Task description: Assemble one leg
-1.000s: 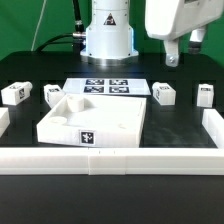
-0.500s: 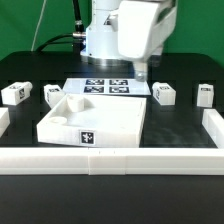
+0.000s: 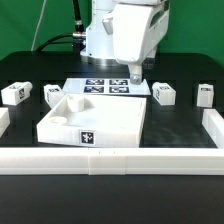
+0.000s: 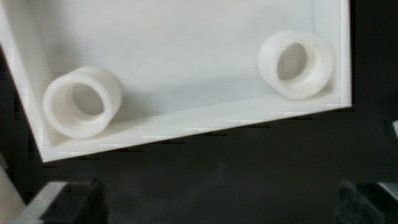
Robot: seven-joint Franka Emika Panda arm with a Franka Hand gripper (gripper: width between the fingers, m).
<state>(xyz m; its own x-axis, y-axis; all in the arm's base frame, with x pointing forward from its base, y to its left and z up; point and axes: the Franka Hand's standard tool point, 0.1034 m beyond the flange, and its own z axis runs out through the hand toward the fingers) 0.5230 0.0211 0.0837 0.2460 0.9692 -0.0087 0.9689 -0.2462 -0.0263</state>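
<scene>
Four small white legs with black-and-white tags lie in a row on the black table: two at the exterior view's left (image 3: 14, 94) (image 3: 54, 94) and two at its right (image 3: 164, 93) (image 3: 205, 94). My gripper (image 3: 135, 72) hangs beside the right edge of the large white panel (image 3: 95, 118), apart from every leg. In the wrist view the gripper (image 4: 214, 205) is open and empty, with dark fingertips (image 4: 63, 205) wide apart. Beside it lies the panel (image 4: 187, 70) with two round raised holes (image 4: 82, 102) (image 4: 295, 64). No leg shows in the wrist view.
The marker board (image 3: 110, 87) lies behind the panel, under the arm. A white rail (image 3: 110, 160) runs along the table's front, with side rails at the left (image 3: 3, 122) and right (image 3: 214, 125). The robot base (image 3: 105, 40) stands at the back.
The arm has swung from the exterior view's upper right toward the centre and come lower, beside the panel's right edge. Legs and panel have not moved.
</scene>
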